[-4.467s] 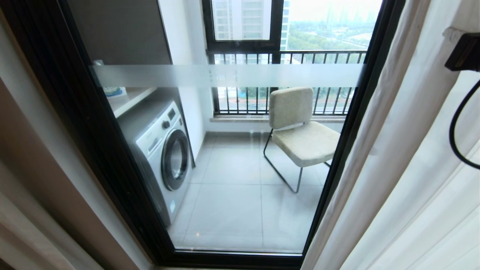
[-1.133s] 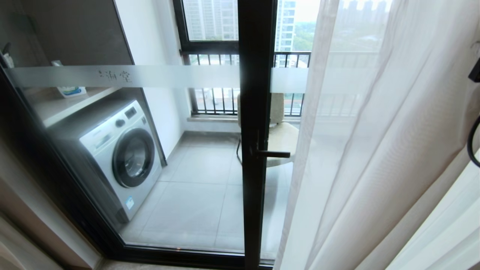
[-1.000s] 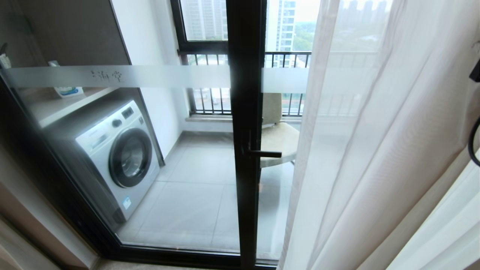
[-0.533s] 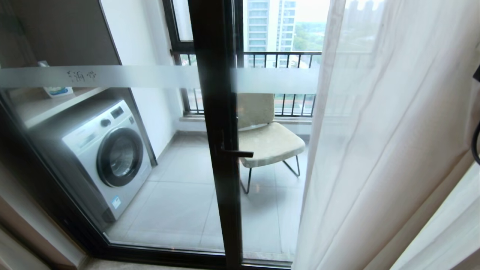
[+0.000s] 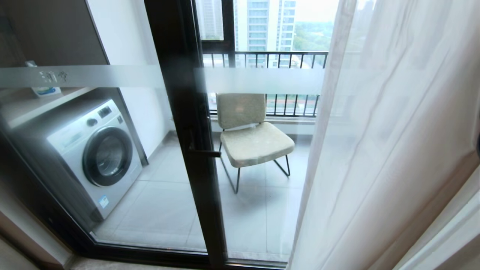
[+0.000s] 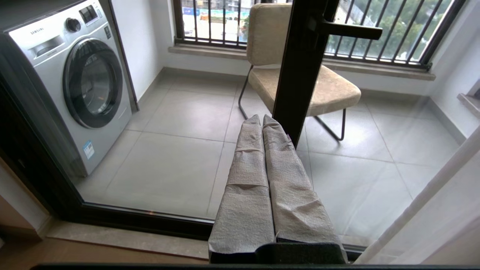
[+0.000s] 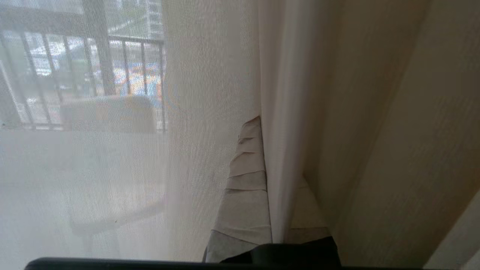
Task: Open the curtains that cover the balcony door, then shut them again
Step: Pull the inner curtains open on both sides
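Note:
The balcony door has black frames, a frosted band and a small handle. The curtains hang on the right: a sheer white layer over part of the glass, and a cream layer beside it. In the right wrist view my right gripper is shut on a vertical fold of the curtains, which runs between its cloth-wrapped fingers; one finger is mostly hidden behind the fabric. My left gripper is shut with nothing in it, low in front of the door's middle post.
Behind the glass stand a washing machine on the left, a beige chair in the middle and a dark railing at the back. A shelf sits above the machine. The door's bottom track runs along the floor.
The whole view has slid along the door, so its middle post now shows further left. The curtain's edge stands further from that post, and the chair has come into plain sight.

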Controlling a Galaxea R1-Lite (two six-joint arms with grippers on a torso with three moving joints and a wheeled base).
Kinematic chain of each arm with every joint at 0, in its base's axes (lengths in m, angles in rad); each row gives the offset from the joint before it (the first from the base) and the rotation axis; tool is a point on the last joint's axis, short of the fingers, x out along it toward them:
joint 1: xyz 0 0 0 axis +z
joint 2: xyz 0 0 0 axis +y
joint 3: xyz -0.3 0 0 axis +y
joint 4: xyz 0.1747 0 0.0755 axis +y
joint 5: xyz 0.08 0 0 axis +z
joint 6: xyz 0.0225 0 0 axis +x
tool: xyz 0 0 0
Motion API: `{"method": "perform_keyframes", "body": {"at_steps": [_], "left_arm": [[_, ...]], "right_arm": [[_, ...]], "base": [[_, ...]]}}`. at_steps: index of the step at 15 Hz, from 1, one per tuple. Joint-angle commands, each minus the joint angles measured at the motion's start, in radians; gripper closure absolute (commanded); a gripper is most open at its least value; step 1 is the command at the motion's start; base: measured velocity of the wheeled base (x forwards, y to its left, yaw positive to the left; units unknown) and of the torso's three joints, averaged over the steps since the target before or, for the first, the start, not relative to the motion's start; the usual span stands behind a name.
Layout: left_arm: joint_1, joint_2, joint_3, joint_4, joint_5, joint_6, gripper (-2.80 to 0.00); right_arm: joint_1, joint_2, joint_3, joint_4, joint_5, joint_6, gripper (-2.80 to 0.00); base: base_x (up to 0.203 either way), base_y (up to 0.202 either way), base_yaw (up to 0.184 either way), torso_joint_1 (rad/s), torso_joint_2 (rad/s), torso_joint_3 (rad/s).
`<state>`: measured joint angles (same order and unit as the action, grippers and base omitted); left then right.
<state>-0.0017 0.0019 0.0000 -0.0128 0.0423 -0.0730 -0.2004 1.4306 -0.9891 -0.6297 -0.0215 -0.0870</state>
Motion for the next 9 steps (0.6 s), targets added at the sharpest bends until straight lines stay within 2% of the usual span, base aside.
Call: {"method": "perform_keyframes", "body": {"at_steps": [1, 9], "left_arm": [[0.000, 0.000, 0.000, 0.000, 0.001, -0.001, 0.00], [0.000, 0.000, 0.000, -0.001, 0.001, -0.001, 0.00]], "right_arm": [[-0.002, 0.004, 0.000, -0.003, 0.000, 0.000, 0.00], [-0.002, 0.013, 0.003, -0.004, 0.000, -0.002, 0.00]], "base": [[0.000, -0.193, 0.001, 0.002, 0.00, 0.002], [0.000, -0.194, 0.000, 0.001, 0.00, 0.003]]}}
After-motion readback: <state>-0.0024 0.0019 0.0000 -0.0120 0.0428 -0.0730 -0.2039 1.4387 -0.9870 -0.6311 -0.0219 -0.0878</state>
